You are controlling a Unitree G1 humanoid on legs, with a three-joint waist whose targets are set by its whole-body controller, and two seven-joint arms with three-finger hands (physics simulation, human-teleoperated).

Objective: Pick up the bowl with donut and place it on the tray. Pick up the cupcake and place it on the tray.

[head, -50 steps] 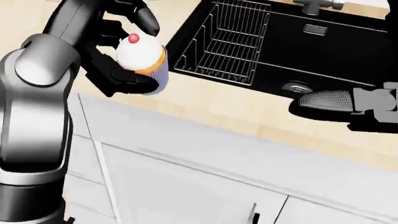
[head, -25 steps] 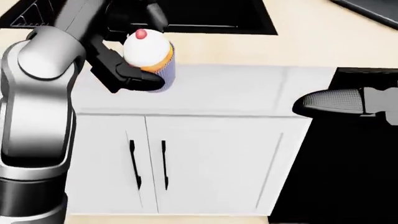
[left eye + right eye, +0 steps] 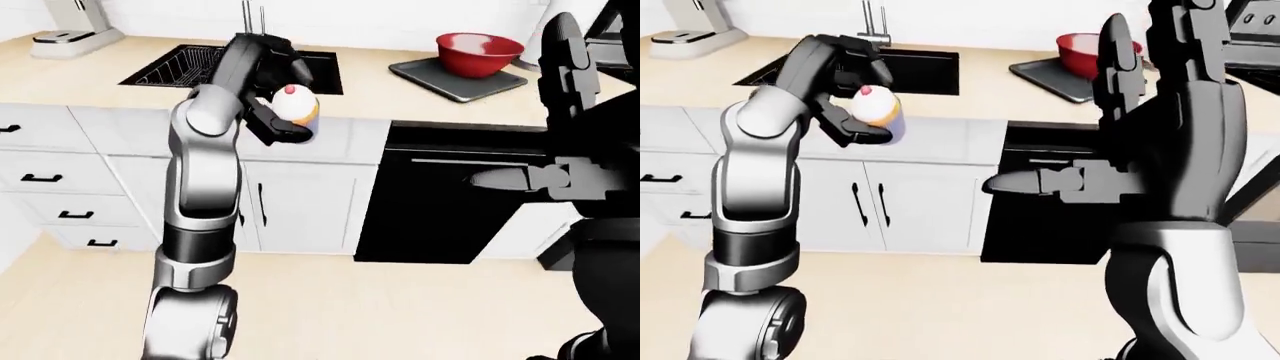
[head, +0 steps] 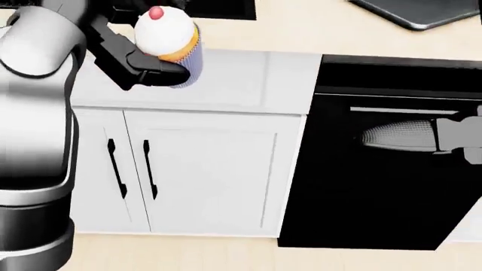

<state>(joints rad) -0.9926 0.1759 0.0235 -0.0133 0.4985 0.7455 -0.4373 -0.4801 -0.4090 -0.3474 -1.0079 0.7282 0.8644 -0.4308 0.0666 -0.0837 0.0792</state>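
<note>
My left hand [image 3: 280, 105] is shut on the cupcake [image 3: 297, 103], white-frosted with a red cherry and a lilac wrapper, held in the air over the counter edge left of centre. The head view shows the same cupcake [image 4: 167, 39] at top left, clasped by black fingers [image 4: 151, 70]. A red bowl [image 3: 479, 52] stands on the dark grey tray [image 3: 420, 73] on the counter at upper right; its contents are not visible. My right hand [image 3: 1130, 112] is raised at the right with its fingers spread and nothing in them.
A black sink [image 3: 210, 66] with a wire rack lies left of the cupcake. White cabinet doors [image 4: 203, 169] and a black dishwasher front [image 4: 377, 169] stand below the counter. A stand mixer [image 3: 70, 34] sits at far left. Bare floor lies below.
The whole head view has shifted: the sink slid out at the top left, and cabinets and the dishwasher came in. The cupcake stays held in my left hand.
</note>
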